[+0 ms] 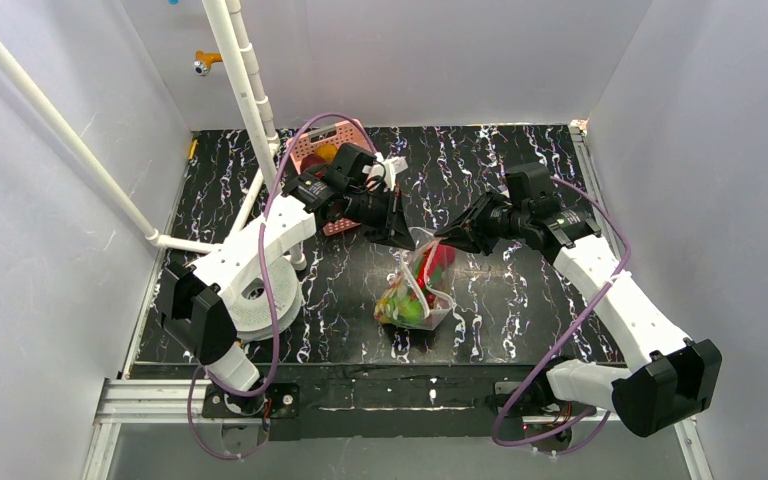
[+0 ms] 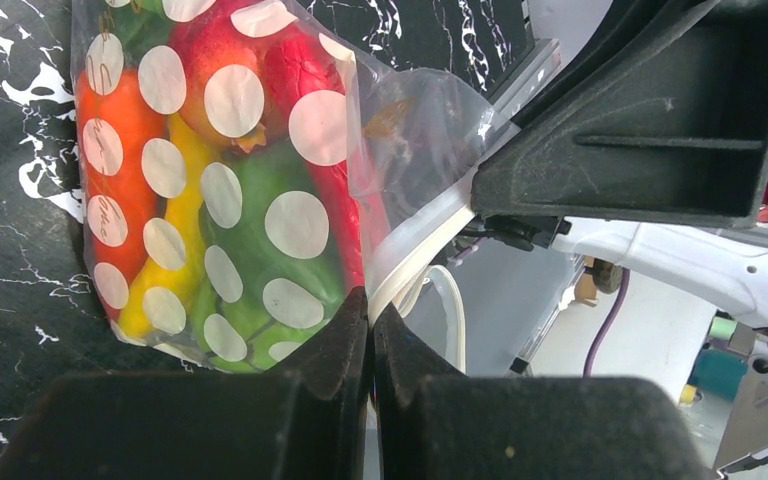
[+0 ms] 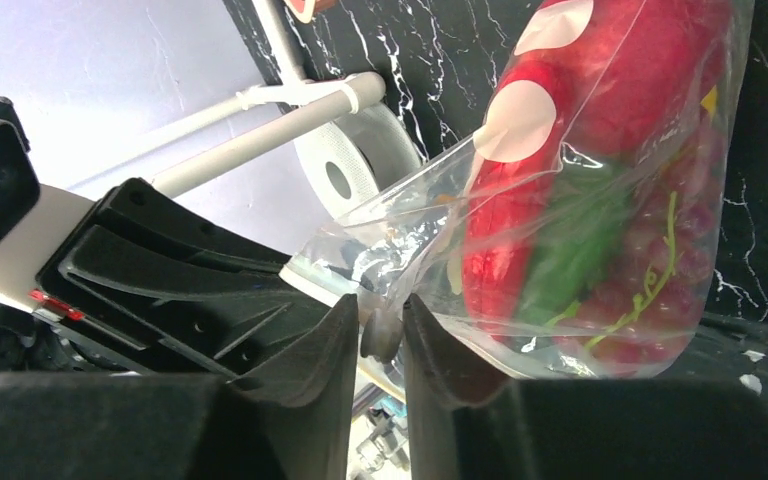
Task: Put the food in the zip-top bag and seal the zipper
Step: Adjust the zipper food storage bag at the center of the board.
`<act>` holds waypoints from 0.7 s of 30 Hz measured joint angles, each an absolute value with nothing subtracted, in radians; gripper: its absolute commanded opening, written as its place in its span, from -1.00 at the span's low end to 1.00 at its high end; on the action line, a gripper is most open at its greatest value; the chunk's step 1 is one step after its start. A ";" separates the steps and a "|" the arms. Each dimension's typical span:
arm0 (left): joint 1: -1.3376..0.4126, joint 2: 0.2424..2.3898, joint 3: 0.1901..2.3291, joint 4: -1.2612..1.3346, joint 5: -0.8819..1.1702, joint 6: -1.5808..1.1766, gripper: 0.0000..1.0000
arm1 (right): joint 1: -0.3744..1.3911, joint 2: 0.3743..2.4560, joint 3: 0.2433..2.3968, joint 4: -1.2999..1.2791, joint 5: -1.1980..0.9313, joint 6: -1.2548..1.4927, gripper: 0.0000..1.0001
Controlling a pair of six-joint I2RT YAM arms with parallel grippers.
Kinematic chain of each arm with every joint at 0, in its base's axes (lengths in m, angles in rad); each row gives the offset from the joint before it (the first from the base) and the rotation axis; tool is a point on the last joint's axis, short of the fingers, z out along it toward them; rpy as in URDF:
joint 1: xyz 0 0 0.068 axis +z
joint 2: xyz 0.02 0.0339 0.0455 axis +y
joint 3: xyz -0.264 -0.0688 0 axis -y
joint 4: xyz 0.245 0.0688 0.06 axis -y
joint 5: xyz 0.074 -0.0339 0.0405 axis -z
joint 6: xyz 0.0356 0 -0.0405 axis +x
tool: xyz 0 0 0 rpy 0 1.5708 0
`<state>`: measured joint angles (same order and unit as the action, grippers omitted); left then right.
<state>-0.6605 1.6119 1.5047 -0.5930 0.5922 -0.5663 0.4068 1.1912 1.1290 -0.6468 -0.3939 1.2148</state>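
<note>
Left pincer (image 2: 370, 312) clamps the zipper (image 2: 428, 240); right pincer (image 3: 381, 318), narrow, is closing on it too. Beneath both, the zip-top bag (image 2: 410, 110) holds the food (image 2: 260, 250).

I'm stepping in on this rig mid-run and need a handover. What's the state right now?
Left gripper: shut on the zip-top bag at its mouth edge.
Right gripper: closing on the same edge, opposite side.
Food: mostly inside the bag, held up mid-table between both grippers.
Pink basket: a yellow-orange item shows inside, possibly food left.
Left to do: zipper looks unsealed; press it shut.
</note>
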 measured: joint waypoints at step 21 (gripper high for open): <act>-0.917 1.460 1.487 -0.600 0.167 -0.229 0.71 | 0.372 1.184 1.127 -0.613 -0.482 1.449 -0.97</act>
